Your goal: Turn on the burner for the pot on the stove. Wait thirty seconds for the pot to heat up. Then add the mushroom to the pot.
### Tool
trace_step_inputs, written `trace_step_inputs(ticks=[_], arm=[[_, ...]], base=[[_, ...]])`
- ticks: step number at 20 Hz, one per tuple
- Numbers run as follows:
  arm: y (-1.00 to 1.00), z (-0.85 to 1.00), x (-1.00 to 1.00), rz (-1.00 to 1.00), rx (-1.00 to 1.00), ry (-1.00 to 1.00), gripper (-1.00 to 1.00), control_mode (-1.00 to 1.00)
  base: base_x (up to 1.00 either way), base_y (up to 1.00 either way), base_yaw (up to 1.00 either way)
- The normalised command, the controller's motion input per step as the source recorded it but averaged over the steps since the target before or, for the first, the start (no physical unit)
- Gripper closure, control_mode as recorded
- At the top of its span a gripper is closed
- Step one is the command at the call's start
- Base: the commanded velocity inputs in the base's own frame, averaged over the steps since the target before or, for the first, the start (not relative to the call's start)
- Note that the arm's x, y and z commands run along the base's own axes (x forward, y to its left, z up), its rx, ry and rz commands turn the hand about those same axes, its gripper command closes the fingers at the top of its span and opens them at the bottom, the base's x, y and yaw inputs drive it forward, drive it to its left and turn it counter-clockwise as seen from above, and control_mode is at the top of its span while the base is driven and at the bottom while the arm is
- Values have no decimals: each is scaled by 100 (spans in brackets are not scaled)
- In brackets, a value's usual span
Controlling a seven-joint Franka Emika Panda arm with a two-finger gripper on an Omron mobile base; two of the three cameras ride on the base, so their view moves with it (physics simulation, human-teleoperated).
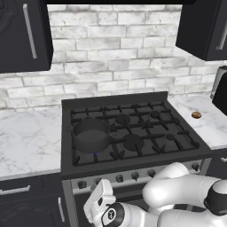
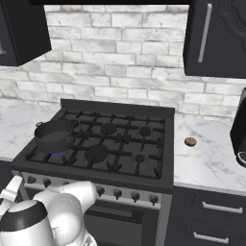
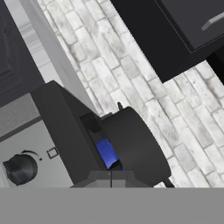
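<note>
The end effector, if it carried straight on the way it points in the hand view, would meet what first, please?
Probably the side of the pot, just above the stove's front edge, with the blue flame between them; depth is unclear. The end effector is shut.

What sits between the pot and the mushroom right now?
In the left base view, between the pot and the mushroom: the stove's grates and unlit burner caps, then bare marble counter.

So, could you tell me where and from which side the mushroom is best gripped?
Probably from straight above, fingers closing across its rounded sides. The mushroom is a small low lump lying alone on the counter right of the stove, apart from the dark appliance behind it, so nothing seems to block a top approach.
</note>
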Motion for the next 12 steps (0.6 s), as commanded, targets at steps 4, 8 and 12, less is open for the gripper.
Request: trace_step_inputs(ticks=[4, 8, 12], arm=[[0, 0, 0, 0, 0, 0, 100, -100], [0, 0, 0, 0, 0, 0, 100, -100], [0, 0, 0, 0, 0, 0, 100, -100]], base=[[0, 0, 0], [0, 0, 0], [0, 0, 0]])
